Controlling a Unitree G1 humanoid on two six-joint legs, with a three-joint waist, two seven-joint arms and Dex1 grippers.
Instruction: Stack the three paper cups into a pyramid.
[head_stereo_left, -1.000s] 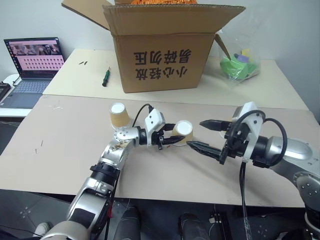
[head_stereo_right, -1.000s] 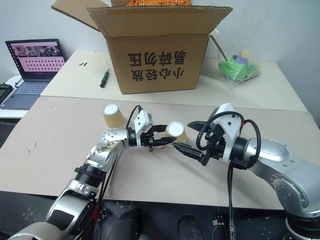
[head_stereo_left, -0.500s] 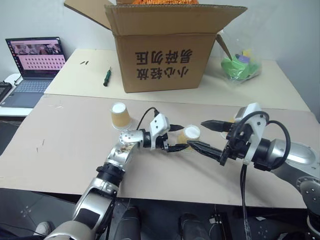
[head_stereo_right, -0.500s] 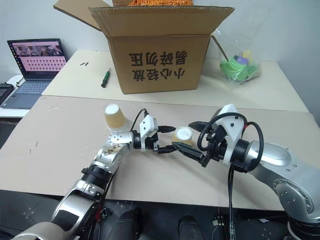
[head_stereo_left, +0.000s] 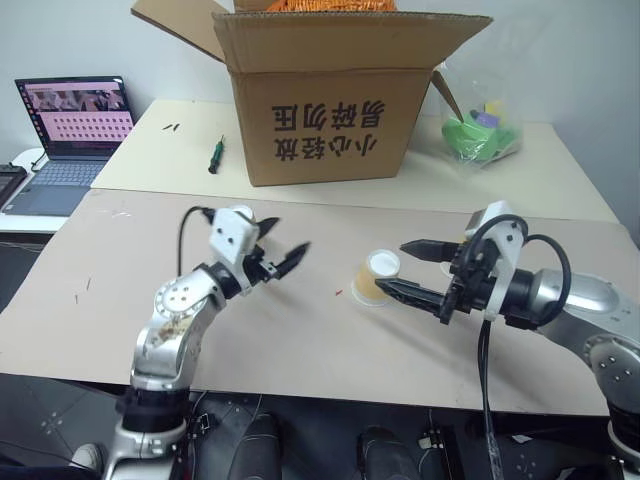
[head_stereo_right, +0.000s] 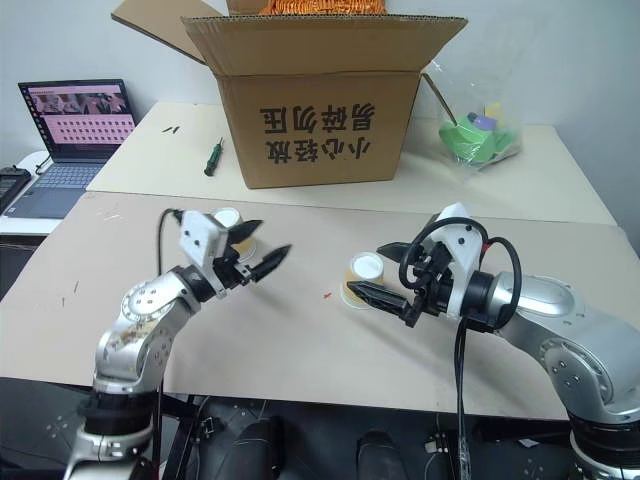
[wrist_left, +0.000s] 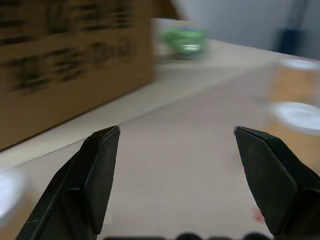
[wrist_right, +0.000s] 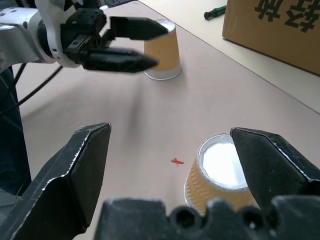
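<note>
All three paper cups can be made out, all upside down on the brown table sheet (head_stereo_left: 90, 330). One cup (head_stereo_left: 376, 277) is parked near the middle, just left of the right gripper (head_stereo_left: 412, 268), whose fingers are spread wide with nothing between them. Another cup (head_stereo_right: 233, 232) is further left, mostly hidden behind the left gripper (head_stereo_left: 283, 245), which is also held apart and empty, up off the table. A third cup is further right, partly hidden behind the right gripper, so no pyramid is started yet.

What could go wrong, as a guess: these cups look light, so the middle cup could easily get knocked over or shoved away by the right gripper's lower finger, which is nearly touching it. The left cup could get clipped too if the left gripper is swung back carelessly. The cardboard box (head_stereo_left: 330, 100) at the far side is well apart.
</note>
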